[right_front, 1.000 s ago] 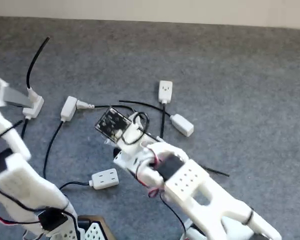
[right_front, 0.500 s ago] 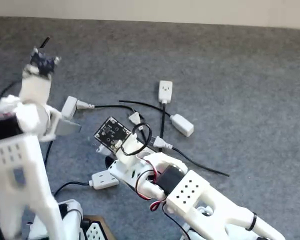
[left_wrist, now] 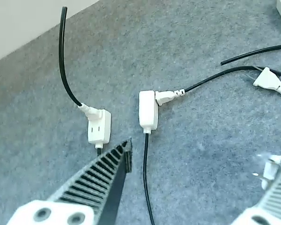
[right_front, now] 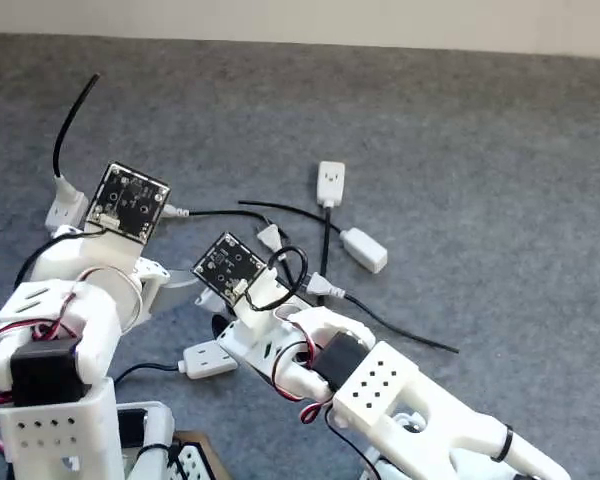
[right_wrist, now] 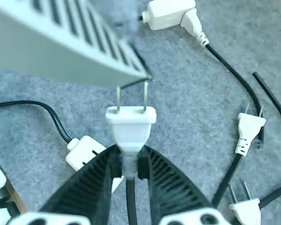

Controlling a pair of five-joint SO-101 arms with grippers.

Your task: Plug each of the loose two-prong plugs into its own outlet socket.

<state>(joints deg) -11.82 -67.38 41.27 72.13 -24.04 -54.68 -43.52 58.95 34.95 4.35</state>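
My right gripper [right_wrist: 129,161] is shut on a white two-prong plug [right_wrist: 131,123], prongs pointing away from it, just above the carpet. A white outlet socket [right_wrist: 86,152] lies right under it, the one near the front [right_front: 210,358] in the high view. My left gripper [left_wrist: 201,164] hangs open over the carpet, and one of its fingers [right_wrist: 70,42] sits just beyond the held plug's prongs. Two loose plugs [right_front: 270,237] [right_front: 320,287] lie mid-carpet. Two sockets [left_wrist: 99,127] [left_wrist: 148,108] each have a plug in them.
Two more white sockets lie farther back [right_front: 330,180] and to the right [right_front: 365,250]. Black cables [right_front: 380,320] cross the grey carpet between them. The right and far stretches of carpet are open. A pale wall runs along the back.
The left arm swung in from the far left, and its open gripper now sits close to the right gripper. The right arm stayed over the front socket with its plug.
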